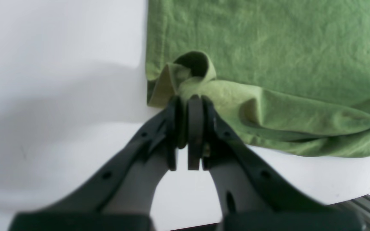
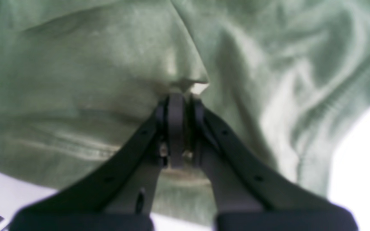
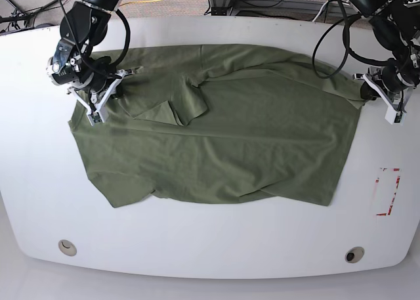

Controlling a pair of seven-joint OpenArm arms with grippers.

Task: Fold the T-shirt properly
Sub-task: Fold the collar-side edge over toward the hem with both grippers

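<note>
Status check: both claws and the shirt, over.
Left claw shut on hem corner of the olive-green cloth T-shirt. Right claw shut on the opposite end. Shirt spread on white table, partly folded, wrinkled. Nothing in the way.

The T-shirt [image 3: 216, 142] is soft olive-green cloth, matt and finely wrinkled, with a slightly fuzzy woven face and stitched hems along its edges. The desk [image 3: 210, 241] is a smooth white surface with a faint sheen, plain apart from a red-marked patch [image 3: 388, 192] near one edge. The left gripper [image 1: 189, 102] and the right gripper [image 2: 178, 98] have jaws of matt black plastic, smooth, with small holes.
</note>
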